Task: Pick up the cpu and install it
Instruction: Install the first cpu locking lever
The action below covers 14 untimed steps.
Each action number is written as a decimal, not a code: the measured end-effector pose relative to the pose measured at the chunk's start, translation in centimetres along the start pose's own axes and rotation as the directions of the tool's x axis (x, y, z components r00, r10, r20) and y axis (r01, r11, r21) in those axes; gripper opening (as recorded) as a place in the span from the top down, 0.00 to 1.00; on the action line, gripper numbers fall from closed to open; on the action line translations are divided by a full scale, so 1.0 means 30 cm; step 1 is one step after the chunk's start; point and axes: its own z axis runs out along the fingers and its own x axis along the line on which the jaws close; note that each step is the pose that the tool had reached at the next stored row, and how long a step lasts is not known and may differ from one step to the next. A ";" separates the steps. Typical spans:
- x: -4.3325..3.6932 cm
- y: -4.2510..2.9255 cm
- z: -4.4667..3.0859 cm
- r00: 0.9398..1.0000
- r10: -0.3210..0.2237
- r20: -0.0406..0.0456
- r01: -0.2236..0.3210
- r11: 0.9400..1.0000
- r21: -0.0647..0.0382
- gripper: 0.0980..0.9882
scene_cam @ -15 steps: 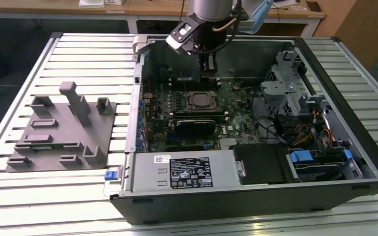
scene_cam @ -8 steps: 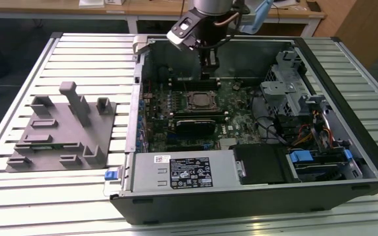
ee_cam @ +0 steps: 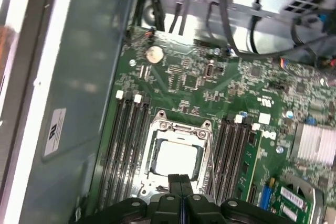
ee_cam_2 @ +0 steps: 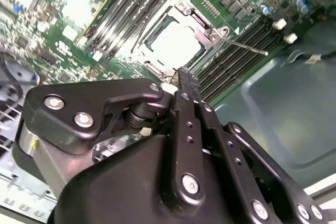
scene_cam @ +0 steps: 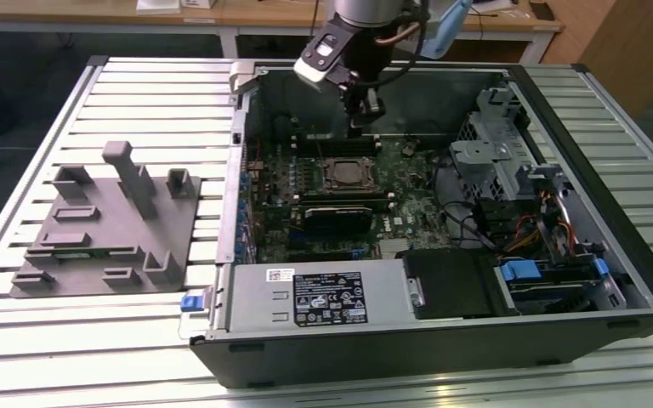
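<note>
The open computer case (scene_cam: 440, 340) lies on its side on the slatted table (scene_cam: 31, 323), and everything here is placed from it: the grey tray (scene_cam: 99, 246) sits outside it on the table toward the exterior view's left, and the arm hangs over its far inner wall. Inside the case, the green board (ee_cam: 199, 82) covers the floor, with the labelled grey box (scene_cam: 315, 297) along the near edge and the drive cage (scene_cam: 508, 161) and cables toward the exterior view's right. Near the middle of the board is the socket (ee_cam: 176, 158), its metal frame down but a lever still up, and the cpu (ee_cam: 176, 160) already lies flat within it, pale top up; in the second wrist view it (ee_cam_2: 176, 43) shows the same. The gripper (scene_cam: 363, 109) hovers just above the board near the socket, its fingertips (ee_cam: 180, 181) pressed together with nothing between them. The chip looks light, stiff and smooth, and likely fragile on its underside, so its opposite side edges would be the place to hold. Room is tight: memory slots (ee_cam: 123, 145) flank the socket on both sides, and the case wall (ee_cam: 79, 77) stands close beyond them, leaving mainly straight up as free space.
</note>
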 end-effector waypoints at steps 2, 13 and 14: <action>0.000 0.000 0.000 0.999 -0.038 -0.001 0.038 0.999 0.000 0.99; 0.000 0.000 0.000 0.979 -0.202 -0.004 0.202 0.979 -0.003 0.99; 0.000 0.000 0.000 0.977 -0.211 -0.004 0.211 0.977 -0.003 0.99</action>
